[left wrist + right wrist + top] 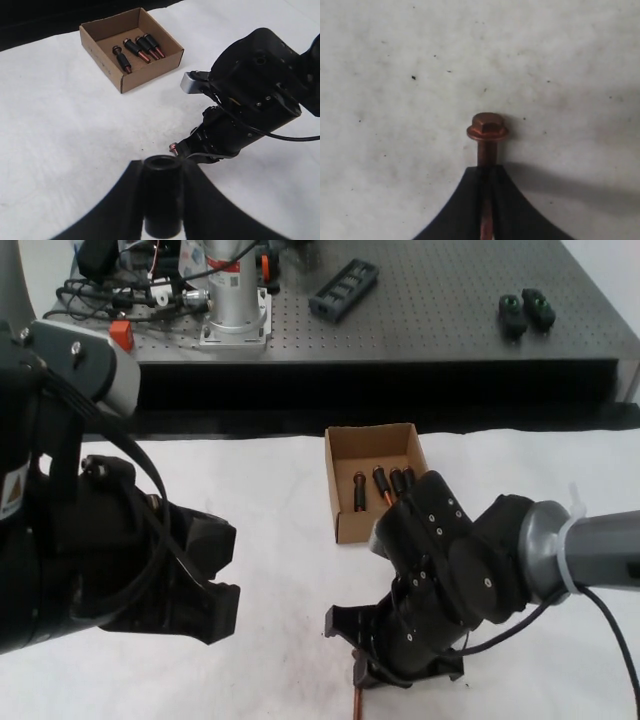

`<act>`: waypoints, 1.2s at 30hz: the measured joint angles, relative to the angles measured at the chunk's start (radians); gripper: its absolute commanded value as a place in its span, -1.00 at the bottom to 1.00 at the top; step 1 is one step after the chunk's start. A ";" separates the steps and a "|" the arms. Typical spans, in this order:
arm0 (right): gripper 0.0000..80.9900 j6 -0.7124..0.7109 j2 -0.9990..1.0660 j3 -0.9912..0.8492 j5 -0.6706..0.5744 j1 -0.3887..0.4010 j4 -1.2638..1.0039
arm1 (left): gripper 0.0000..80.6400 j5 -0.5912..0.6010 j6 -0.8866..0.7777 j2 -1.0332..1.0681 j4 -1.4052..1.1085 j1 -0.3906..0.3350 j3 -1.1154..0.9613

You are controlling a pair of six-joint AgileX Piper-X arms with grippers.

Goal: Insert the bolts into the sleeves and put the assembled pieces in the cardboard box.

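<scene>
Okay, left gripper (162, 172) at near left over the white cloth (270, 570), jaws clenched on a black sleeve (162, 200); the sleeve's open end faces away from the wrist, toward the other arm. Right gripper (487, 172) at near middle-right, arm coming in from the right, jaws clenched tight on the shank of a copper bolt (487, 127). The hex head sticks out past the fingertips, just above the cloth; can't tell if it touches. Bolt head sits well apart from the sleeve's open end, not inside it. Cardboard box (145, 77) stands open on the cloth, farther back at the middle, apart from both grippers. Four assembled pieces (136, 50) lie flat inside it, side by side, black sleeves with copper ends showing; three are bunched toward the right wall, one is a bit to the left. Beyond the cloth is a grey perforated table (430, 310) with a black tray (343, 288) at far middle and cables at far left.
</scene>
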 measured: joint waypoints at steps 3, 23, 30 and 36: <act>-0.95 -0.054 -0.002 -0.024 -0.002 0.000 0.025 | -0.98 0.000 0.000 0.000 0.000 0.000 0.000; -0.27 -0.123 -0.025 -0.033 0.039 0.000 0.098 | -0.98 0.056 0.037 0.000 0.002 0.000 0.000; -0.27 -0.103 0.029 -0.033 0.039 0.000 0.061 | -0.98 0.056 0.037 0.000 0.004 0.000 0.000; -0.27 -0.097 0.042 -0.038 0.037 0.000 0.021 | -0.98 0.056 0.037 0.000 0.007 0.000 0.000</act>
